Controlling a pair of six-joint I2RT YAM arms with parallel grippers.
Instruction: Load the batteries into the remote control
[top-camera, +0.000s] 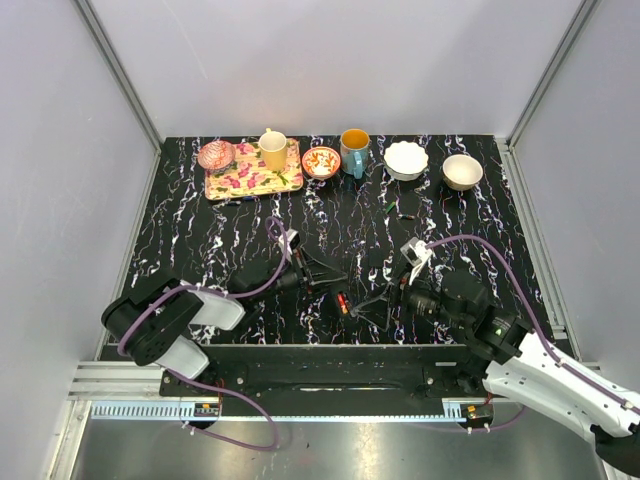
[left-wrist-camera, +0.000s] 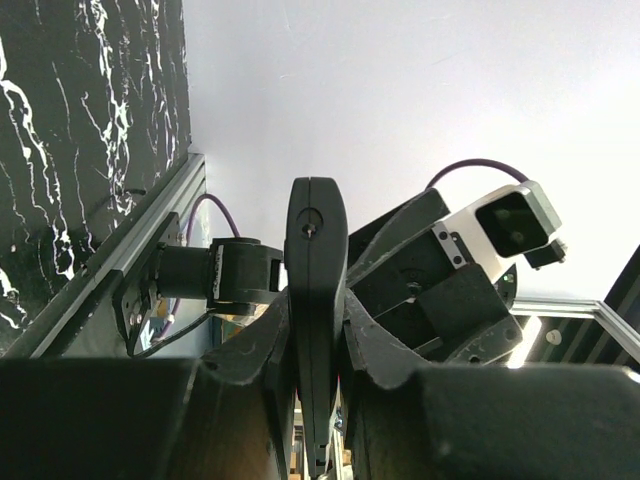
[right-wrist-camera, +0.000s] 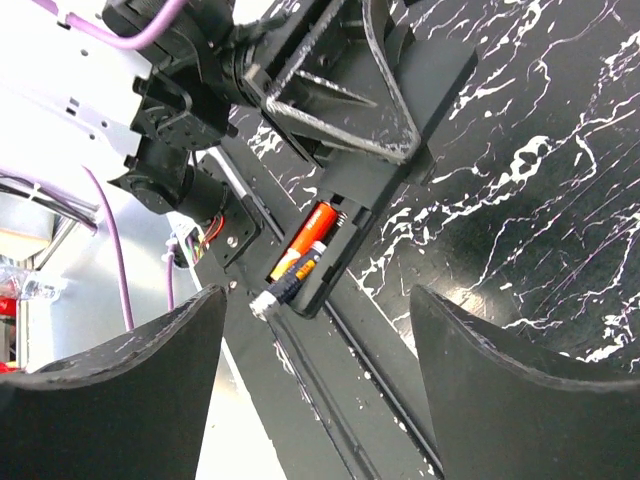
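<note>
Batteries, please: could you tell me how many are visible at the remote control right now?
2. An orange battery lies in the remote control's open compartment; a blue-and-yellow battery sits beside it, its metal tip sticking out past the end. More may be hidden elsewhere.

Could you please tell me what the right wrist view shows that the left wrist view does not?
Only the right wrist view: the open compartment of the remote control, holding an orange battery, a second battery beside it, and the open right gripper. Only the left wrist view: the right arm's camera. Both: the left gripper clamping the remote.
</note>
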